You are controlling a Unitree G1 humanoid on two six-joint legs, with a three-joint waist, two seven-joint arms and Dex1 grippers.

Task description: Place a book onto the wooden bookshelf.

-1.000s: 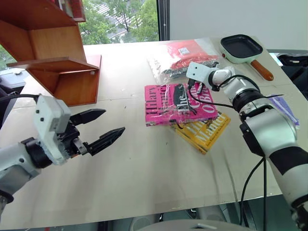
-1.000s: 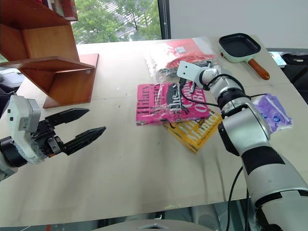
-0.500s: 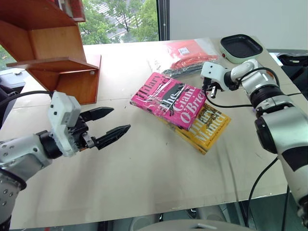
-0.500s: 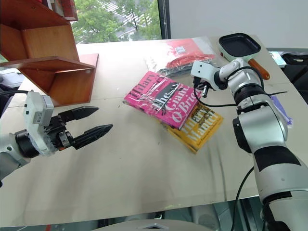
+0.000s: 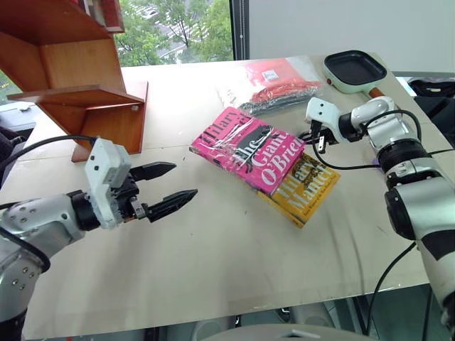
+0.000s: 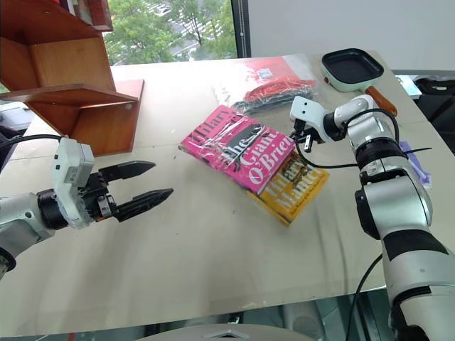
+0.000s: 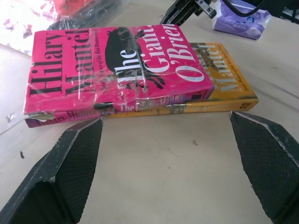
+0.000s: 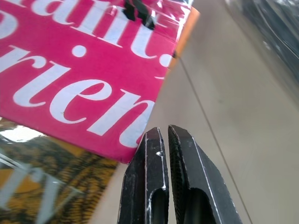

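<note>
I am looking at the book (image 5: 247, 148), a glossy bright pink paperback with white and black lettering and a black figure, lying flat, cover up and skewed, partly resting on a yellow book (image 5: 302, 190) on the desk (image 5: 213, 241). The wooden bookshelf (image 5: 78, 78), reddish-brown with slanted boards, is standing well apart at the desk's far left.

book (image 5: 247, 148) on 2nd book (image 5: 302, 186), table ctr | bookshelf (image 5: 67, 74) far L | pan (image 5: 355, 71) far R
</note>
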